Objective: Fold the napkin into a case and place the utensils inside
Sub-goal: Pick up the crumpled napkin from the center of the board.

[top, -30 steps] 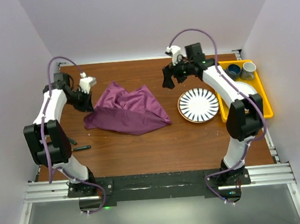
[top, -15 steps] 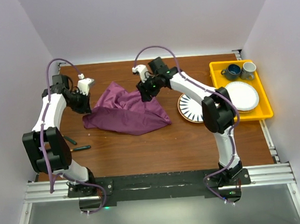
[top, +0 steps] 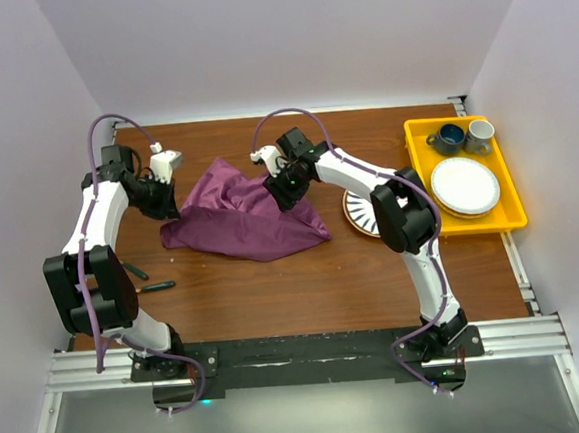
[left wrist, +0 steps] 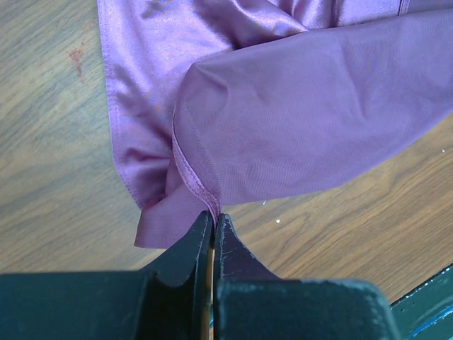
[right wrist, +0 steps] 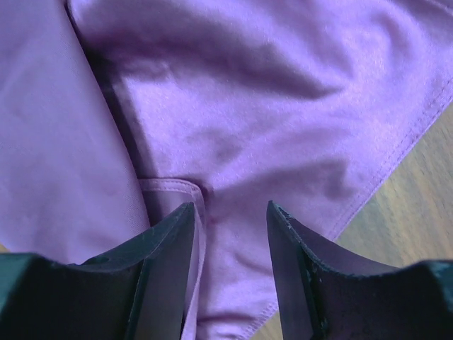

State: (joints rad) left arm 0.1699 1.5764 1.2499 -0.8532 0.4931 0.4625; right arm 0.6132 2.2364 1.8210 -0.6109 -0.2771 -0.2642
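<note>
Raised, left claw (left wrist: 212, 221) pinches the napkin (top: 250, 220) corner; right claw (right wrist: 230, 212), arm outstretched, stands parted over it.

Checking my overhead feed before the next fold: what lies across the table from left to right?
Left gripper → plum-purple cloth napkin, its left corner pinched by that gripper → round black-and-white striped plate → yellow plastic tray holding a white plate.

Yellow tray (top: 471, 227), white plate (top: 465, 186), striped plate (top: 359, 221)
</note>
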